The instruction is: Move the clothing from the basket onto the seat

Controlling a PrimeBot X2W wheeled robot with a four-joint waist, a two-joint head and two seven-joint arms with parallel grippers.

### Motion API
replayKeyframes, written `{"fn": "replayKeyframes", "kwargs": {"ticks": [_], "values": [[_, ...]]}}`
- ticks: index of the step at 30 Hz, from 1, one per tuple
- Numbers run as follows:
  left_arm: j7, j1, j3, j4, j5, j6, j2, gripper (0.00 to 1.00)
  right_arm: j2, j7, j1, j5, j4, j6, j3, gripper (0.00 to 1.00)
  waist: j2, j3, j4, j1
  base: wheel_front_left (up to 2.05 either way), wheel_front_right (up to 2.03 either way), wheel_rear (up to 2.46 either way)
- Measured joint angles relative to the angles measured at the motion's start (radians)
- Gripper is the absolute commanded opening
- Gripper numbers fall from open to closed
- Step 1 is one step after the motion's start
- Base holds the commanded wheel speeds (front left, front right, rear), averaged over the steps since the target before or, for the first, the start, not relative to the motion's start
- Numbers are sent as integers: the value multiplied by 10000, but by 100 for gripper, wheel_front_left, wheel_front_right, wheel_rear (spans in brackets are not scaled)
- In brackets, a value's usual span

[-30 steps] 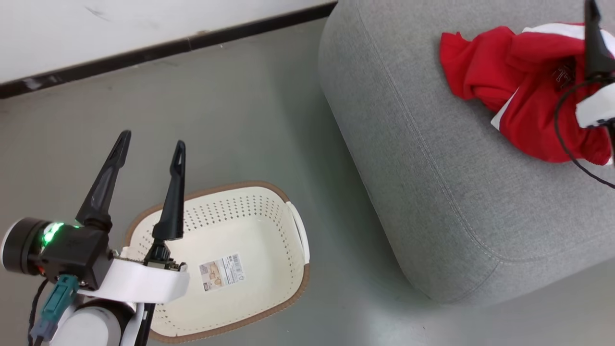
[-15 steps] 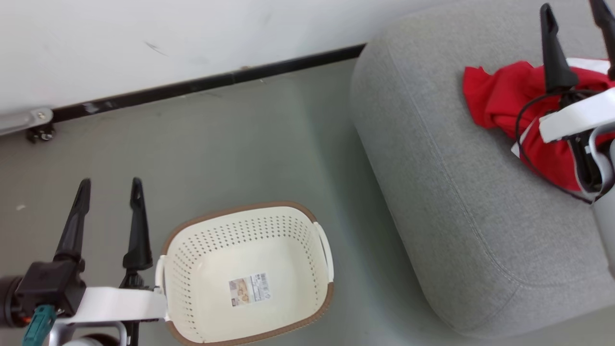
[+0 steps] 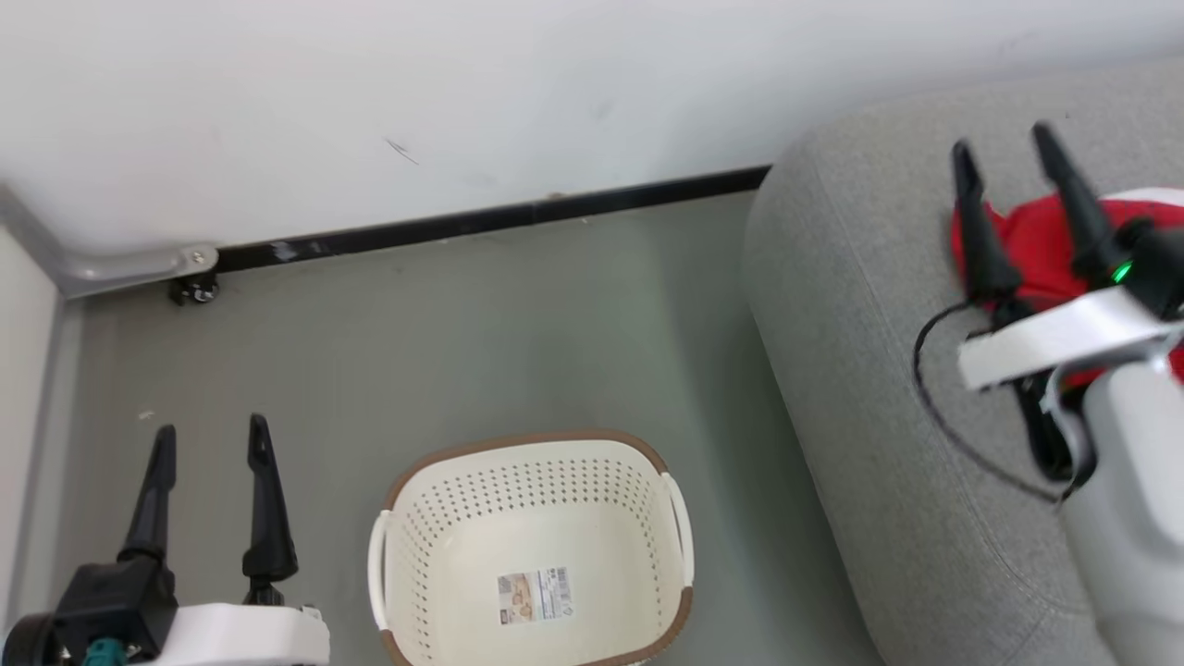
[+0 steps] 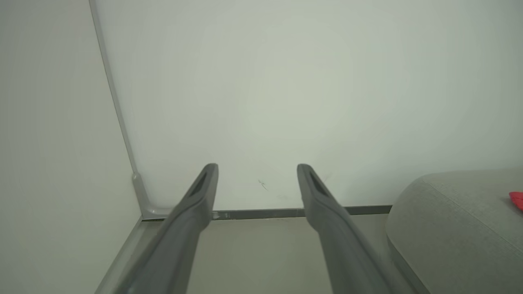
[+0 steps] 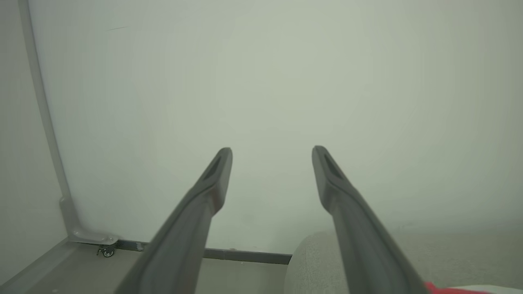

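Left gripper [image 3: 212, 425]: sitting at the lower left of the head view, two dark fingers pointing up the frame, jaws standing wide apart. Right gripper [image 3: 1003, 139]: sitting at the upper right, fingers leaning up and slightly left, jaws likewise standing spread. Pale right forearm [image 3: 1133, 518]: running down to the lower right edge.
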Motion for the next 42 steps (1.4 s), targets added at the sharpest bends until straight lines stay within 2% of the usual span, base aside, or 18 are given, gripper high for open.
{"fn": "replayKeyframes", "kwargs": {"ticks": [9,22,42], "values": [[-8,141,-336,337,2,-10,-163,100,759,0,1602,-387,-476,0,-265,100,0,-600,524,0,0,0,0],[-10,264,-865,1041,-29,-407,-261,100,1789,0,3769,-821,-922,0,-602,100,0,-1290,984,0,0,0,0],[65,270,-1204,1781,19,-560,-297,100,2102,299,5405,-1275,-2082,0,-558,100,0,-1652,1379,0,0,0,0]]}}
